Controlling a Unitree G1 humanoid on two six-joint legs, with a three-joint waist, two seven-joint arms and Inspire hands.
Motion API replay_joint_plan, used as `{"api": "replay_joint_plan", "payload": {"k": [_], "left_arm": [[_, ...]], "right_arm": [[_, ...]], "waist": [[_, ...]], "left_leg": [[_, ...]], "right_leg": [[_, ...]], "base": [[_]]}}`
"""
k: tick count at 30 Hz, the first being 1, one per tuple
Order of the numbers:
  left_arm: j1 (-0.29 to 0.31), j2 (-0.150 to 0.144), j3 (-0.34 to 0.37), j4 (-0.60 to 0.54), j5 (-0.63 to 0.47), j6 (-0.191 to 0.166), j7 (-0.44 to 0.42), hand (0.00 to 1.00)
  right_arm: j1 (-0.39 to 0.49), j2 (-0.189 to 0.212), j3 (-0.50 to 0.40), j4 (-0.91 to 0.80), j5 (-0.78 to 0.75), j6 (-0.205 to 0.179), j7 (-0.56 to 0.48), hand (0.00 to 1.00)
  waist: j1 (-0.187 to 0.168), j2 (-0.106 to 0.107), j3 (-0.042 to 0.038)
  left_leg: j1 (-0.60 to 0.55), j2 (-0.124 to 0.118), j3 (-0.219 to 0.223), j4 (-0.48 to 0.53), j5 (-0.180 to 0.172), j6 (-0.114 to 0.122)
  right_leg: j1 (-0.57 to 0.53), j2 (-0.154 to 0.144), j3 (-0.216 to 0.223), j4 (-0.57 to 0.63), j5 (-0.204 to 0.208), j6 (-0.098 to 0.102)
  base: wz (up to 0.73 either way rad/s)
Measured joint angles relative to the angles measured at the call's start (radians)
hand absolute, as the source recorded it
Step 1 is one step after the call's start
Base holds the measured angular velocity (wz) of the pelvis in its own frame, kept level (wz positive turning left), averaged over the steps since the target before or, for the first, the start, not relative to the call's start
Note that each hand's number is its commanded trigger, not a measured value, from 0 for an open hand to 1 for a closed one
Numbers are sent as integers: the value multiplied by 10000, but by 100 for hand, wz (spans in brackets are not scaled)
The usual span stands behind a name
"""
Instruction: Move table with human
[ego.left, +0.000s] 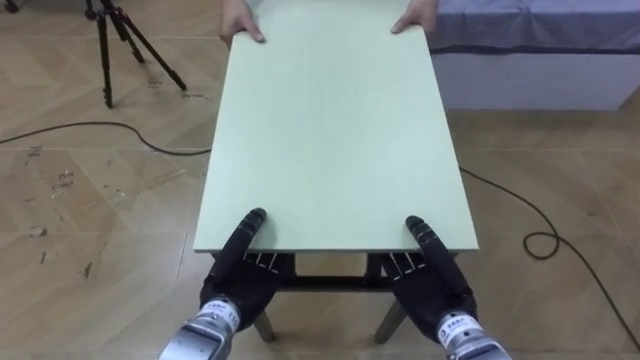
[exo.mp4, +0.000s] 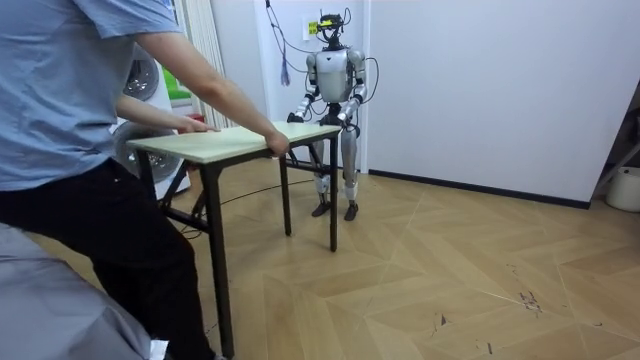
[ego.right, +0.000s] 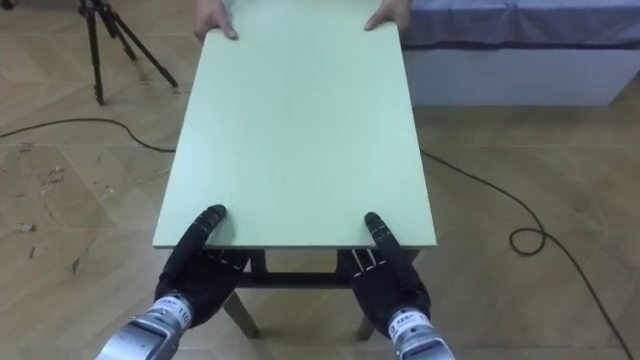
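- The table (ego.left: 335, 130) stretches lengthwise between the 2 carriers: its near short edge is at the robot, its far short edge at the person (exo.mp4: 80, 150).
- The left hand (ego.left: 235, 285) clamps the near edge by the left corner, thumb lying on top. Its fingers run under the top, where they are mostly hidden.
- The right hand (ego.left: 435, 285) grips the same way by the near right corner.
- The person's hands (ego.left: 240, 25) hold the 2 far corners, 1 on each.
- In the room view the robot stands upright at its end, close to the white wall, and the person leans in over the other end.
- Judged step: both ends are gripped, so this is the carry itself or the moment just before it. Whether the legs are off the floor cannot be told.
- The next move calls for both clamps to hold evenly, the top kept level, and steps matched to the person's pace.
- A tripod (ego.left: 115, 40) stands far left and a bed (ego.left: 540, 40) far right, so the path needs care on both sides.
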Motion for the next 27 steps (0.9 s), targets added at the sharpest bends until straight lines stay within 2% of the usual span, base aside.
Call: {"api": "replay_joint_plan", "payload": {"k": [1,8,10,14,18,27], "left_arm": [[-2,0,14,0,9,-3,-16,100],[40,-22,-19,-16,439,-46,-272,100],[49,-22,-16,-26,716,-222,-439,100],[131,-11,-46,-155,847,-341,-602,100],[519,46,-107,-757,934,-393,-655,100],[1749,-76,-424,-2302,1066,-906,-653,100]], "right_arm": [[1,-14,6,-1,0,18,87,100],[20,-125,15,-10,-6,70,190,100],[22,-70,65,-74,51,77,192,100],[273,-45,152,-435,125,-24,191,100],[531,-145,354,-836,409,-168,196,100],[1509,-270,565,-2316,336,-350,209,100]], "waist": [[1,26,-21],[-37,22,-30],[-28,17,-32],[69,-6,-47],[63,-57,-79],[89,-75,-89]], "left_leg": [[21,0,0,0,0,0],[118,5,46,-15,0,-1],[113,7,46,-37,0,-1],[114,-1,45,-56,1,-1],[59,-1,45,-55,0,-1],[-1,24,9,-61,2,-4]], "right_leg": [[5,0,2,2,0,0],[30,3,-7,39,1,-2],[12,9,8,39,3,-6],[3,2,3,42,5,-7],[-6,1,-1,30,4,-7],[-13,18,-12,12,4,-6]], "base": [[-3],[-3],[0],[0],[0],[3]]}}
